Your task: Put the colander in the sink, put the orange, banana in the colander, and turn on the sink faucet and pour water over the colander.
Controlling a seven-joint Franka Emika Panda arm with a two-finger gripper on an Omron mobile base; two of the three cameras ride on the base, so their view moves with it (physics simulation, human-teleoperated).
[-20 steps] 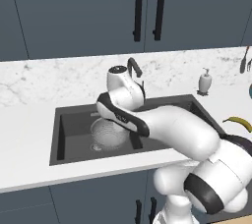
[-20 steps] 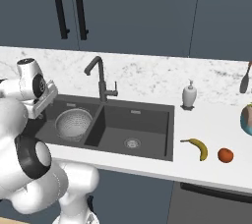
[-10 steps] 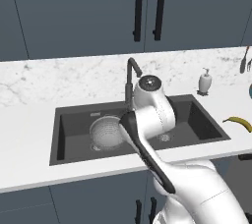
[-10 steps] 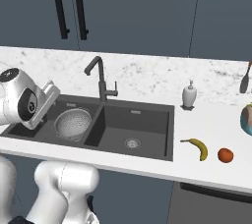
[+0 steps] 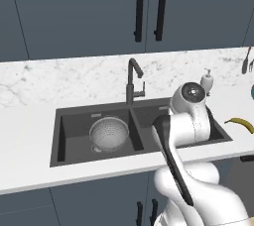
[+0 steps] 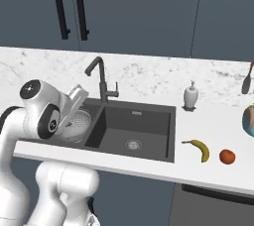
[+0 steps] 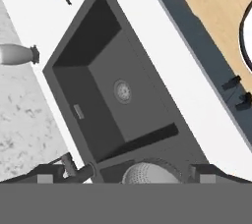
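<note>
The silver perforated colander (image 5: 108, 133) sits upright in the left basin of the dark sink (image 5: 67, 131). The tall dark faucet (image 5: 132, 79) rises behind the divider. On the counter right of the sink (image 6: 149, 121) lie the yellow banana (image 6: 199, 148) and the orange (image 6: 227, 156). My gripper (image 7: 127, 178) hangs open and empty above the sink. Its two dark fingertips (image 7: 47, 175) stand far apart, with the colander (image 7: 147, 173) low between them. My white hand (image 6: 74, 102) partly hides the colander (image 6: 82, 123).
A white soap dispenser (image 6: 191, 96) stands behind the right basin. The right basin with its steel drain (image 7: 122, 91) holds nothing. A teal bowl (image 6: 248, 121) sits at the counter's far right. Dark cabinet doors with black handles (image 5: 149, 9) rise above the marble backsplash.
My arm has swung from over the left basin toward the right, and its upper joint now fronts the right basin. The colander has stayed put. The gripper has stayed open.
</note>
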